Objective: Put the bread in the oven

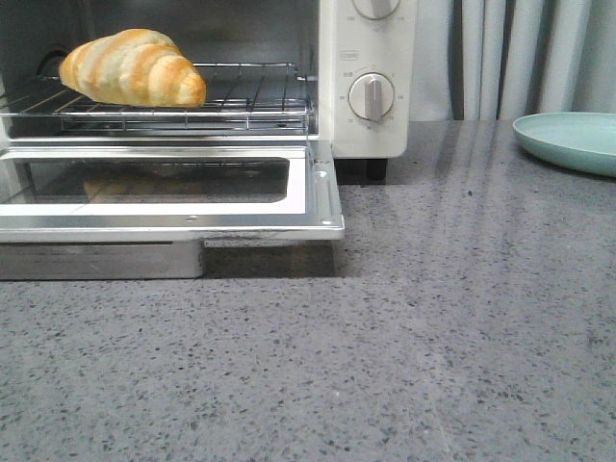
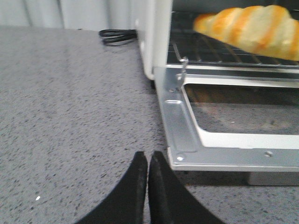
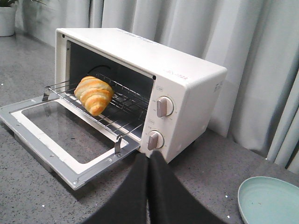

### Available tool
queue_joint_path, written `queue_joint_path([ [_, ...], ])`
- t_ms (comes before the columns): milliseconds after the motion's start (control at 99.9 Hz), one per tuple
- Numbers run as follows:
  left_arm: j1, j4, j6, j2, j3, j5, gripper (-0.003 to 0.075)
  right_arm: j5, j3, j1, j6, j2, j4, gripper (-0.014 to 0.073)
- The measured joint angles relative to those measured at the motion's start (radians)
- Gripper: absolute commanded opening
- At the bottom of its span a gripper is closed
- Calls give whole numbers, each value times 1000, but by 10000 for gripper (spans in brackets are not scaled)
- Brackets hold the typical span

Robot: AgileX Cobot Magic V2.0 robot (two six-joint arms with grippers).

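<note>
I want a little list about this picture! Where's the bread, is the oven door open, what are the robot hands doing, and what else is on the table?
bread: the bread lies on the wire rack, left part of it
oven: the oven has its door folded down flat, open
knobs: two dials on the oven's right panel
left gripper: left gripper jaws closed, holding nothing, low near the door's corner
right gripper: right gripper jaws closed, holding nothing
plate: pale green plate, right of the oven
cord: black cable beside the oven
task: bread looks placed
</note>
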Motion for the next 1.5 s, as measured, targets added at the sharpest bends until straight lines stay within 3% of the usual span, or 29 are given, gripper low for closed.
queue_joint_path([
  [130,16,49,-67,-80,70,-51,-21,0,0,0,0,0,0,-69],
  [330,18,49,-79,-175,98,-12,-21,0,0,0,0,0,0,-69],
  [541,18,45,-81,-175,98,108,-21,0,0,0,0,0,0,-69],
  [1502,18,43,-83,-175,98,112,-21,0,0,0,0,0,-2,-69],
])
